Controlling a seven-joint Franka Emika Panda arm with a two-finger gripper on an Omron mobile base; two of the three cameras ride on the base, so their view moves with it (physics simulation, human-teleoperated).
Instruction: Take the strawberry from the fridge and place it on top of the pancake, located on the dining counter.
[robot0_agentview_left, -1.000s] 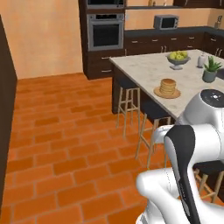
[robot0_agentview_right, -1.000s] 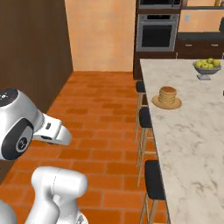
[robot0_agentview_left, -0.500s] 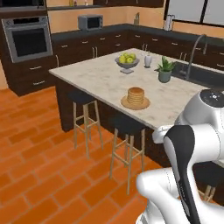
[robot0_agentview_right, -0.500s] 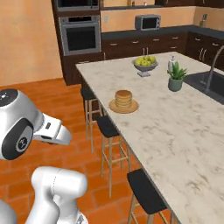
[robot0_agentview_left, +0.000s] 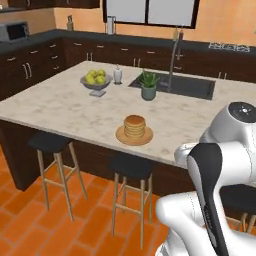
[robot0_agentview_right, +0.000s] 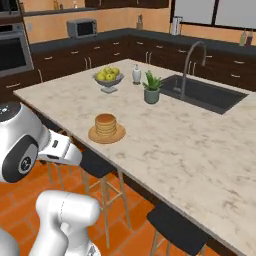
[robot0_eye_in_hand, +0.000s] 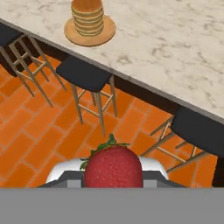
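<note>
A red strawberry (robot0_eye_in_hand: 113, 165) with a green leafy top sits low in the hand view, and my gripper (robot0_eye_in_hand: 113, 180) is shut on it, the fruit covering most of the fingers. It hangs over the orange brick floor, short of the counter's near edge. The pancake (robot0_agentview_left: 134, 125) (robot0_agentview_right: 105, 123) (robot0_eye_in_hand: 88, 15), a golden stack on a round brown-orange plate (robot0_agentview_left: 121, 136), stands near the front edge of the beige marble dining counter (robot0_agentview_left: 60, 107) (robot0_agentview_right: 175, 145) (robot0_eye_in_hand: 175, 39). The fridge is out of view.
A grey bowl of yellow fruit (robot0_agentview_left: 96, 80) (robot0_agentview_right: 108, 76), a small white bottle (robot0_agentview_left: 117, 75), a potted plant (robot0_agentview_left: 148, 85) (robot0_agentview_right: 151, 87) and a dark sink (robot0_agentview_left: 190, 86) (robot0_agentview_right: 202, 92) with a curved faucet lie behind the pancake. Black-seated stools (robot0_agentview_left: 50, 142) (robot0_agentview_left: 131, 167) (robot0_eye_in_hand: 85, 74) line the counter's front.
The whole picture has swung: the base has turned and driven, so the counter with the pancake now lies straight ahead and closer. The gripper stays shut on the strawberry.
</note>
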